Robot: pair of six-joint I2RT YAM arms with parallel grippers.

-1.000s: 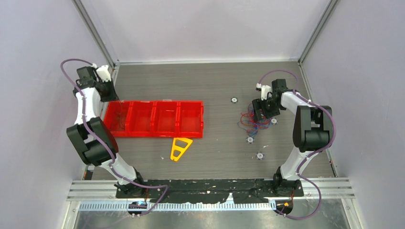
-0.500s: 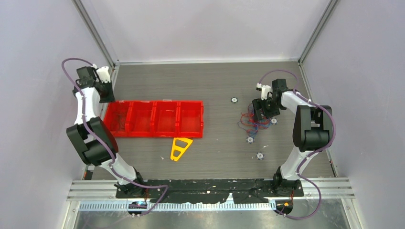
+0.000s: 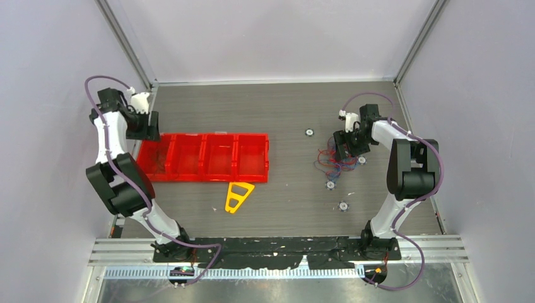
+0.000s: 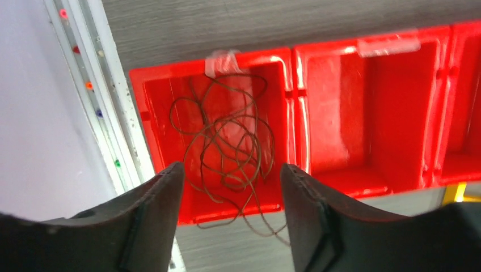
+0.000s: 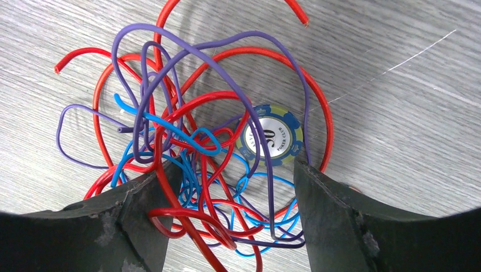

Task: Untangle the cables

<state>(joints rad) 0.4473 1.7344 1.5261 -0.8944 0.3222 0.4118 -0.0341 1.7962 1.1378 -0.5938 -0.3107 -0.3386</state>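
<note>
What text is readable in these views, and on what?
"50": white centre of the poker chip among the cables, right wrist view.
Fine lettering around that "50": "POKER"; the rest too small to read.
Other chips in the top view: too small.
Tape tabs on the red bin: no text shows.

The red tray lay across the left half of the table, its walls barring low sweeps. Just left of the tray the side rail stood close. Beyond the tray the tabletop was bare. Before the tray's right end a yellow triangle sat in the way. Right of the tray ran a bare lane, then the cables, heaped among poker chips beneath the right gripper, fingers spread. A wire coil filled the tray's leftmost compartment under the left gripper, fingers parted.
</note>
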